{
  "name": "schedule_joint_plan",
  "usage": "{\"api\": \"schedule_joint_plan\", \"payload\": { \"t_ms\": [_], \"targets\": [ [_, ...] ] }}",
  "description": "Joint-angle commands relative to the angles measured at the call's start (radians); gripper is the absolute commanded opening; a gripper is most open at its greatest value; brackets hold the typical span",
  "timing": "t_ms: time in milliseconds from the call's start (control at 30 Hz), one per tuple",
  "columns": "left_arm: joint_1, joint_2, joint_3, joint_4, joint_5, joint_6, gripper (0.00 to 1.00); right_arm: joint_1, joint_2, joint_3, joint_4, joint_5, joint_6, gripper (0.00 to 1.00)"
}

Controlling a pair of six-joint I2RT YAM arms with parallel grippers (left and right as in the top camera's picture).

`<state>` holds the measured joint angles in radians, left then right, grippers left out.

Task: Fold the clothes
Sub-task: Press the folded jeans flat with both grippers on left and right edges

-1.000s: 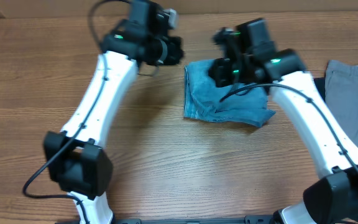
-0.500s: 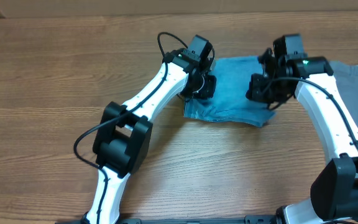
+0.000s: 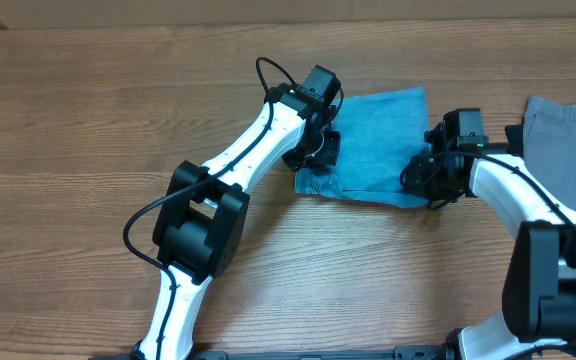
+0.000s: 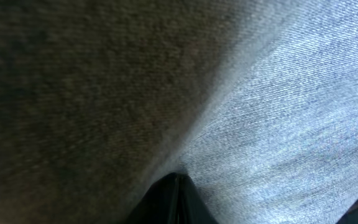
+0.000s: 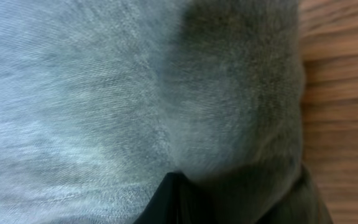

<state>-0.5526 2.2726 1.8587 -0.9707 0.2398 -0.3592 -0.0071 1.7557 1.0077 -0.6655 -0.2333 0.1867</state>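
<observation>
Two edges of the folded jeans [image 3: 378, 135], lying upper centre of the overhead frame, are pressed by the left gripper [image 3: 315, 152] and right gripper [image 3: 433, 180], likely to flatten the fold; the jaws of both are shut.

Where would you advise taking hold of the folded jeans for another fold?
I'd take the jeans by the near-edge corners, one from each side; the stack lies flat and roughly square, with bare table beside its left and near edges.
</observation>
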Motion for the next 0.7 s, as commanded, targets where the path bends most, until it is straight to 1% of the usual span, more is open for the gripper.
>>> {"api": "schedule_joint_plan", "payload": {
  "t_ms": [0, 133, 200, 367, 500, 600, 667],
  "targets": [
    [0.002, 0.024, -0.015, -0.003, -0.148, 0.023, 0.04, -0.007, 0.080, -0.039, 0.022, 0.024, 0.024, 0.04],
    [0.004, 0.026, -0.021, -0.005, -0.219, 0.026, 0.04, -0.009, 0.114, -0.039, 0.034, 0.024, 0.028, 0.04],
    [0.010, 0.022, -0.018, -0.005, -0.229, 0.041, 0.04, -0.010, 0.115, -0.039, 0.033, 0.024, 0.027, 0.04],
    [0.038, -0.025, 0.061, -0.029, -0.148, 0.042, 0.04, -0.011, 0.115, -0.039, 0.032, 0.023, 0.028, 0.04],
    [0.034, -0.103, 0.121, -0.030, -0.138, 0.042, 0.04, -0.011, 0.115, -0.038, 0.032, 0.023, 0.028, 0.04],
    [0.027, -0.146, 0.133, -0.026, -0.132, 0.037, 0.04, -0.011, 0.115, -0.038, 0.033, 0.017, 0.027, 0.04],
    [0.024, -0.148, 0.132, -0.027, -0.097, 0.029, 0.04, -0.011, 0.115, -0.038, 0.033, 0.003, 0.027, 0.04]
  ]
}}
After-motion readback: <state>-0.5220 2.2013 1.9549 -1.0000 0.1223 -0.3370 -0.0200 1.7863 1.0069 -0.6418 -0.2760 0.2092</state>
